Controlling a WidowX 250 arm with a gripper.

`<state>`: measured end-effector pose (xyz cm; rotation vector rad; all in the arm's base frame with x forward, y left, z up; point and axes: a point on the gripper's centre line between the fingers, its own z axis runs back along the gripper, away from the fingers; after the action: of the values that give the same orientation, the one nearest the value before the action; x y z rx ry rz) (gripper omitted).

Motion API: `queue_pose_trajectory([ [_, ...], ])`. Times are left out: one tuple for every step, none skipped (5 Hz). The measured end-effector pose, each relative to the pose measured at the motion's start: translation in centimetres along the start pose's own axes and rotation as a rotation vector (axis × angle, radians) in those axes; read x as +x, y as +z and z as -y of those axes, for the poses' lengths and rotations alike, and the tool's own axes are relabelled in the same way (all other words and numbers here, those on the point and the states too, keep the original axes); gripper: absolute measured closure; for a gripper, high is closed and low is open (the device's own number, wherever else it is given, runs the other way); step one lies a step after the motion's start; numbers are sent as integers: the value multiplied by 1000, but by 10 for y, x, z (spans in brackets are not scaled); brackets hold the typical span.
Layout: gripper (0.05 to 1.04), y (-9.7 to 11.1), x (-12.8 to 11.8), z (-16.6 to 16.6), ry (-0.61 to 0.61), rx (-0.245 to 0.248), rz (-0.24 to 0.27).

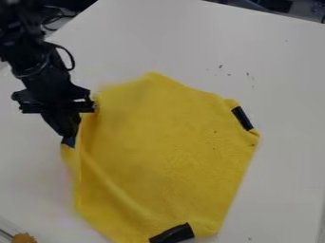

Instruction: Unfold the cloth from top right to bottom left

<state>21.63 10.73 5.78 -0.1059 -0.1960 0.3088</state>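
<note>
Yellow cloth (pixel 165 142), left side creased (black arm (pixel 52 80) right there).

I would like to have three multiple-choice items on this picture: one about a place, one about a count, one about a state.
1. Where is the claw?
A) At the picture's top right
B) At the cloth's left edge
C) Above the cloth's centre

2. How many black strips show on the cloth?
A) Two
B) Four
C) Five

3. How does the cloth lie?
A) Crumpled in a ball
B) Rolled into a tube
C) Mostly spread out

1 B: its tip meets the left edge.
2 A: one is at the right, another at the bottom.
3 C: a broad yellow surface shows, with folds along the left.
</note>
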Motion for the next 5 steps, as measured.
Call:
queue_pose_trajectory([
  [1026, -12, -3, -17, -2, 18, -37],
  [1026, -20, -6, -33, 9, 24, -22],
  [1026, -24, -14, -47, 13, 39, -37],
  [1026, -24, -25, -60, 29, 59, -55],
  [1026, -22, -36, -74, 52, 77, -70],
])
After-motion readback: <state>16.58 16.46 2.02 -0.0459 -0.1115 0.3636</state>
